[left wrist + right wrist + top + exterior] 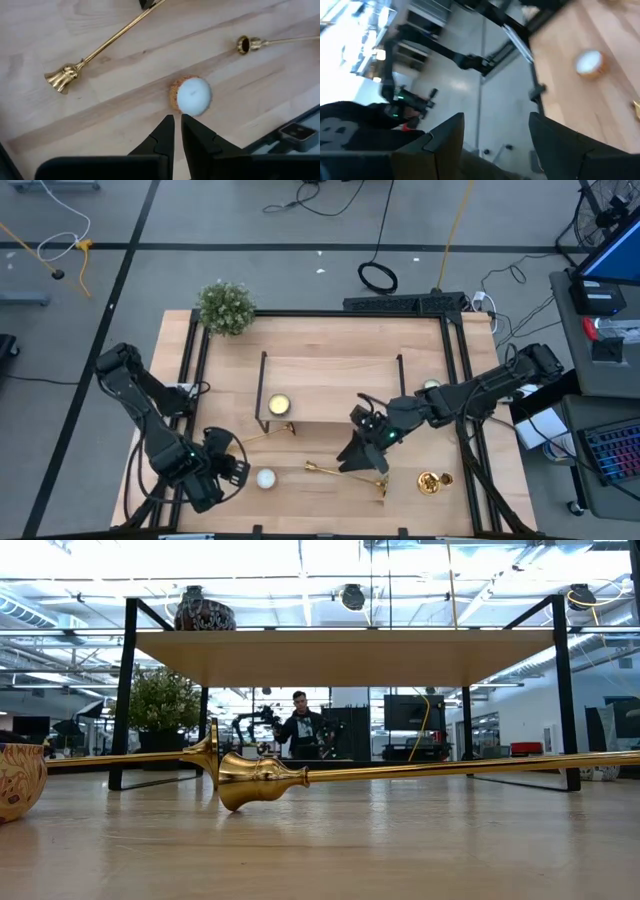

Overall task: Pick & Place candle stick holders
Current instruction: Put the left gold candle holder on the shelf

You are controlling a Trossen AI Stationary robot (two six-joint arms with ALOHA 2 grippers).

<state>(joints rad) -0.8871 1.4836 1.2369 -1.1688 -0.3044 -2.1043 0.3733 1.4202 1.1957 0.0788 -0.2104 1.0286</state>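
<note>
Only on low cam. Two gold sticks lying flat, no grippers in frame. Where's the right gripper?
Observer: The right gripper is over the candle stick holder lying nearest the table's front edge. Its fingers are open with nothing between them.
Operator: And left?
Observer: The left gripper points at a white tealight on the table, just short of it. Its fingers are nearly together and hold nothing.
Operator: Is the second stick clear of the shelf?
Observer: Not quite. The other candle stick holder lies flat with one end at the foot of the wooden shelf, at a front corner of its frame.
</note>
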